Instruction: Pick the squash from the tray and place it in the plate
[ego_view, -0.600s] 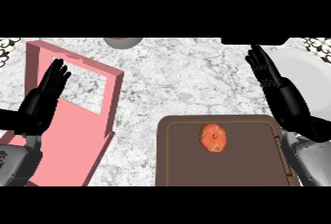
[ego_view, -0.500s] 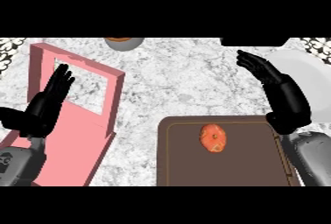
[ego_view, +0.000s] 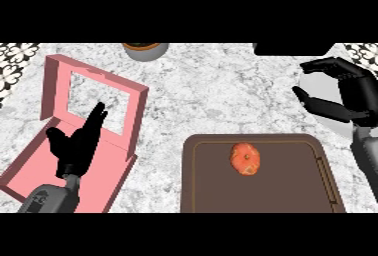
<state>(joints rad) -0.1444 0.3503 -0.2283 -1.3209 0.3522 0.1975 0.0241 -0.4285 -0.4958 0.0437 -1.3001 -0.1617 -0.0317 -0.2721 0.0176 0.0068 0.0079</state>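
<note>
Untouched squash (ego_view: 246, 159) on tray (ego_view: 214, 190); right hand (ego_view: 347, 95) loosely cupped, empty, over plate (ego_view: 317, 82); left hand (ego_view: 76, 144) resting open; likely trouble: round squash rolling from an off-centre grasp, or fingers catching tray rim.

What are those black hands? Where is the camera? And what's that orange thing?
The hands belong to a robot. The camera sits in its head, looking down at a kitchen counter, so you see only its arms. The left hand rests open over a pink box. The right hand hovers above a white plate, holding nothing. The orange thing is a squash lying on a brown tray. The robot's job is to move it onto the plate. A bowl sits at the far edge.
</note>
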